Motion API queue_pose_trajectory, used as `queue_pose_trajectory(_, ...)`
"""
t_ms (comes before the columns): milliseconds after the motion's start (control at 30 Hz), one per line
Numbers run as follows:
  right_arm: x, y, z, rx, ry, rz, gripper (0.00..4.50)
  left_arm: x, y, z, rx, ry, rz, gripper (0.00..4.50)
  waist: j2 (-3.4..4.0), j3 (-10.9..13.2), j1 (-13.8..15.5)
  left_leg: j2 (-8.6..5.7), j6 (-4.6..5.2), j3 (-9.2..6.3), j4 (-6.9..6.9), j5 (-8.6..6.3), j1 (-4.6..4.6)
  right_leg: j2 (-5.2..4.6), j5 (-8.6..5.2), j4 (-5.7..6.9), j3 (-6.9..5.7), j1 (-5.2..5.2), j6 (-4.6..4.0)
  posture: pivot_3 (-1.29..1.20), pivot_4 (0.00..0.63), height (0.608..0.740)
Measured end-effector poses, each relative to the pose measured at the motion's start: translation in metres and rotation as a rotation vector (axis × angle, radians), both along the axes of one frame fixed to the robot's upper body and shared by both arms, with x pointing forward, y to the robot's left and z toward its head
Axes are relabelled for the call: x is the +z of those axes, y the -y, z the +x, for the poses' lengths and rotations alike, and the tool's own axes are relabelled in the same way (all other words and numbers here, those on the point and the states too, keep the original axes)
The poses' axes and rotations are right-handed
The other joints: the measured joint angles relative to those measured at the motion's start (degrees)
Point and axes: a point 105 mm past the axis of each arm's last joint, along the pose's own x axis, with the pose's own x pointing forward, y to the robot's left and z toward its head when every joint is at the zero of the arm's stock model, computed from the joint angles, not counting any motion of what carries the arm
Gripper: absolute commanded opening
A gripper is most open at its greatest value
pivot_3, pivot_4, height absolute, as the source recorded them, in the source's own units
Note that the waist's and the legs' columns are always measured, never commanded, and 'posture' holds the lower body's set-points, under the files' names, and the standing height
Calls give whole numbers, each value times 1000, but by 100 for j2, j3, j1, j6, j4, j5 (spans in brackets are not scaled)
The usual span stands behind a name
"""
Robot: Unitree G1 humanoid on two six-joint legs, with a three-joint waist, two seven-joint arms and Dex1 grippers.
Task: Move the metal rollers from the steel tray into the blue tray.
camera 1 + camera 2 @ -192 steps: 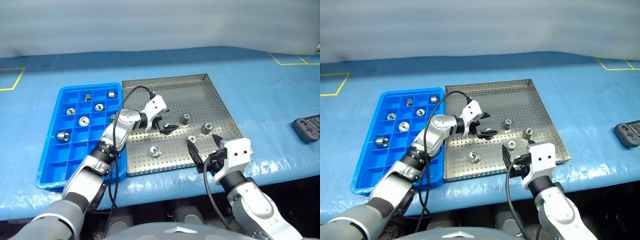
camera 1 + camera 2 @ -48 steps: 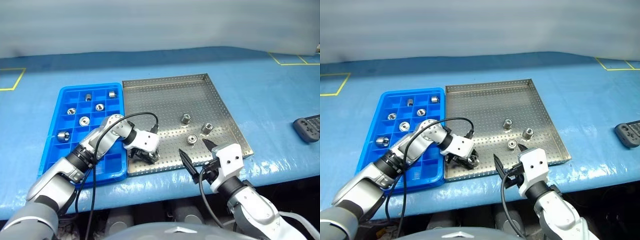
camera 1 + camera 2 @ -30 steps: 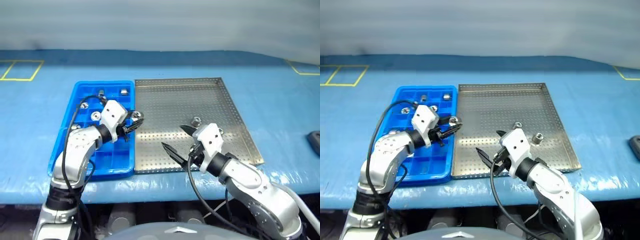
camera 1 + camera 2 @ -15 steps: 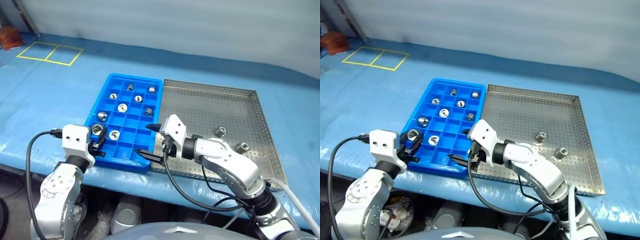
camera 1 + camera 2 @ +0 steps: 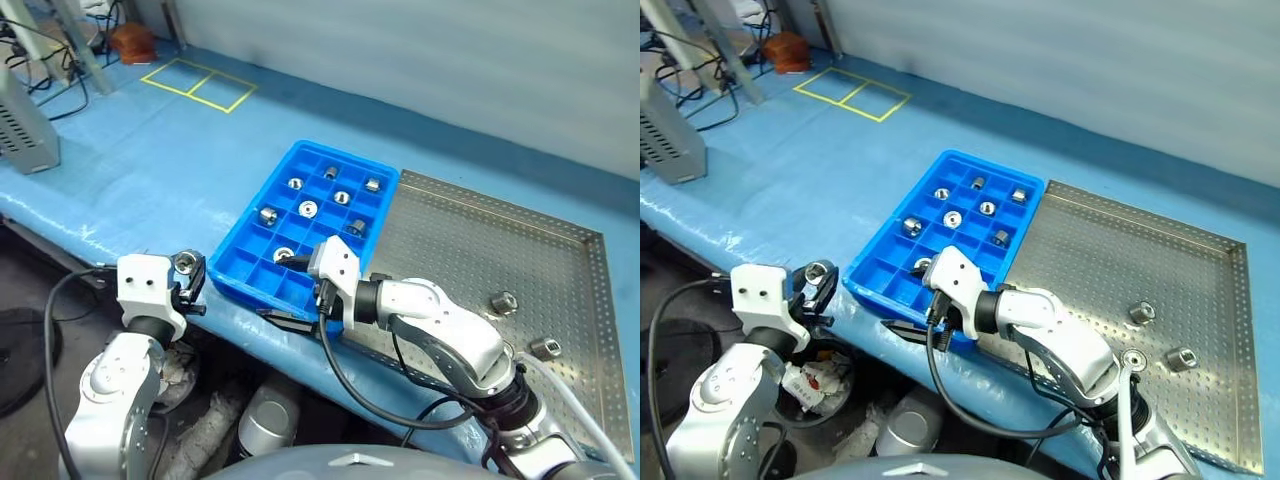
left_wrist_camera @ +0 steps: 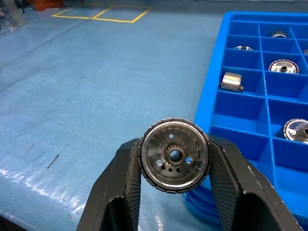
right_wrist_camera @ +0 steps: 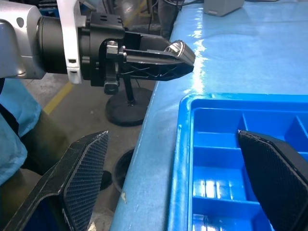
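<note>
Rollers: one shiny silver ring-shaped metal roller [image 6: 173,156] sits clamped between the left gripper's [image 5: 186,274] two black fingers, off the near end of the bright blue compartmented plastic tray [image 5: 262,262], not over it. Right gripper [image 7: 178,183] fingers spread wide, empty. Carry the roller over an empty cell, lower, then release.

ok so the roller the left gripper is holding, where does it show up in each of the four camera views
Left eye view: the roller sits in the left gripper, off the near corner of the blue tray.
Right eye view: roller in the same grip, outside that tray corner.
Left wrist view: roller face-on between the black fingers.
Right wrist view: roller at the fingertips, beyond the tray.
Shared landmark: the blue tray.
</note>
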Motion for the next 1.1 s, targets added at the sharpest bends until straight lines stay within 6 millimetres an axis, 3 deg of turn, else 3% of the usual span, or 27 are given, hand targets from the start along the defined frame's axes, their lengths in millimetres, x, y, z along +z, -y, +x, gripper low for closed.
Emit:
queue_pose_trajectory(200, -4, 3, -2, -28, -13, 3, 4500, 6, 15, 13, -98, 23, -1, 1678, 1, -2, 204, 2, -6, 2, 0, -3, -22, 2, 10, 7, -5, -26, 16, 502, 150, 740)
queue_pose_trajectory(367, -3, 5, 0, -61, -4, 6, 4500, -5, 27, 25, -174, -24, 7, 1678, 3, -3, 187, 4, -8, 1, 1, -4, -28, 4, 11, 8, -11, -32, 19, 452, 150, 740)
queue_pose_trajectory(700, -6, 11, 2, -136, -2, 10, 4500, -22, 37, 32, -290, -105, 51, 1678, 3, -4, -49, 4, -8, -5, 7, -4, -70, 6, 14, 8, -15, -37, 23, 380, 150, 740)
queue_pose_trajectory(933, -4, 16, 1, -190, 0, 32, 4500, -25, 31, 37, -278, -139, 59, 1678, 4, -4, -388, 4, -8, -7, 14, -3, -70, 7, 14, 8, -14, -30, 23, 339, 150, 740)
queue_pose_trajectory(1100, -3, 22, 2, -231, 7, 39, 4500, -25, 22, 36, -258, -159, 58, 3401, 4, -4, -709, 4, -7, -14, 15, -2, -69, 9, 14, 9, -14, -25, 24, 328, 150, 740)
